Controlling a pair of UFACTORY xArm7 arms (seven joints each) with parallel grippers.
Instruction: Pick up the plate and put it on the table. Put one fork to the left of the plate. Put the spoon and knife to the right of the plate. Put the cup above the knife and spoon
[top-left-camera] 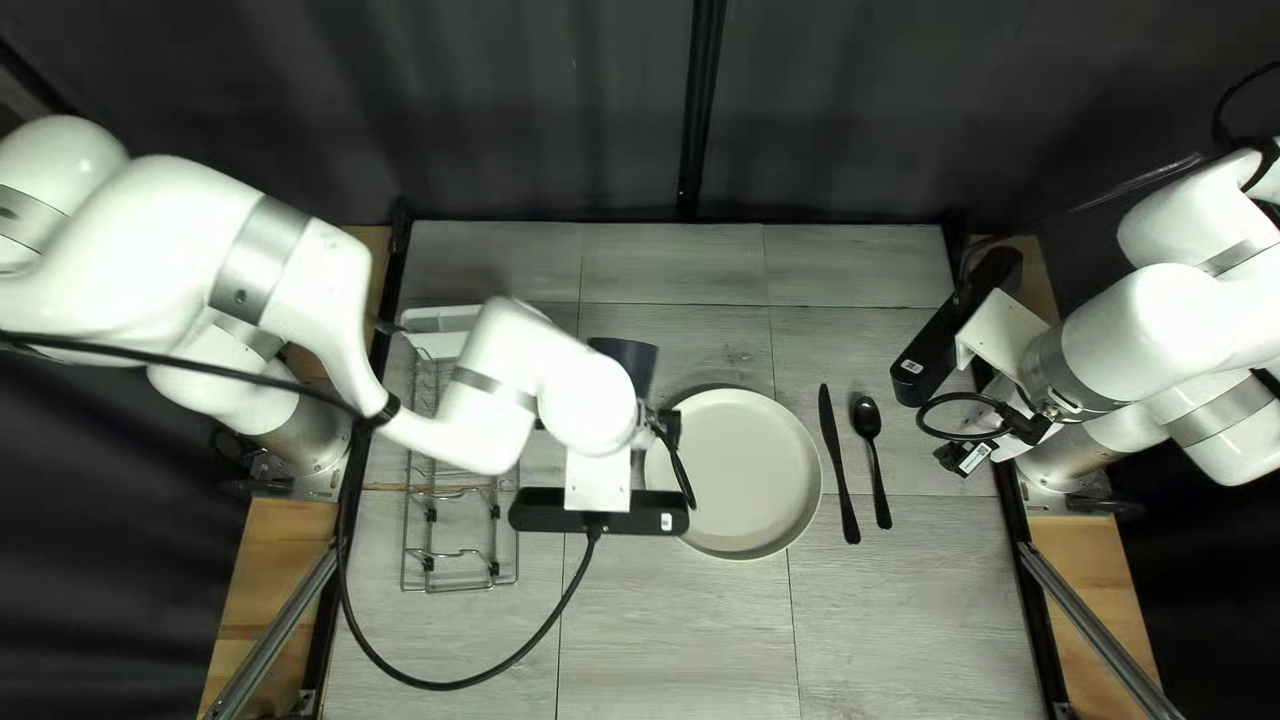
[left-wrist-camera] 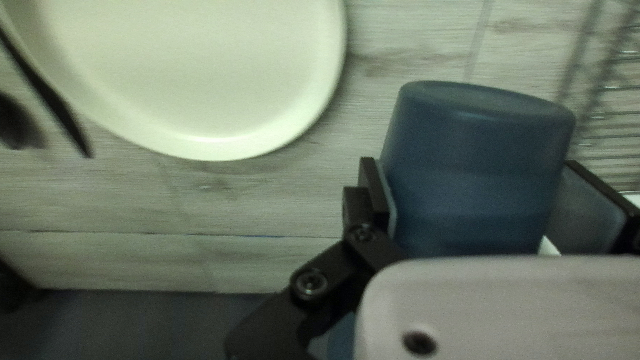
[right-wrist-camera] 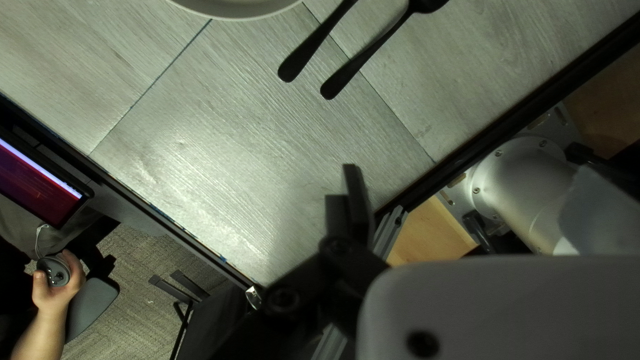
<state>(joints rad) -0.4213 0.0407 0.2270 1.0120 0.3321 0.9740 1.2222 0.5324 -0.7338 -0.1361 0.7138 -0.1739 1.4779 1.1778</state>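
Now clasped by the left gripper (left-wrist-camera: 473,167), the tapered blue-grey cup (top-left-camera: 628,358) is beside the round off-white plate (top-left-camera: 740,474).
Its smooth, sloping wall might slip under a loose grip; carried too low, it could clip the plate's rim or nudge the slim black knife (top-left-camera: 838,467) and round-bowled black spoon (top-left-camera: 868,424) right of the plate. Farther right, the right gripper (right-wrist-camera: 467,170) stands wide.

White labels (top-left-camera: 912,366) on black bars (top-left-camera: 955,324), print unreadable
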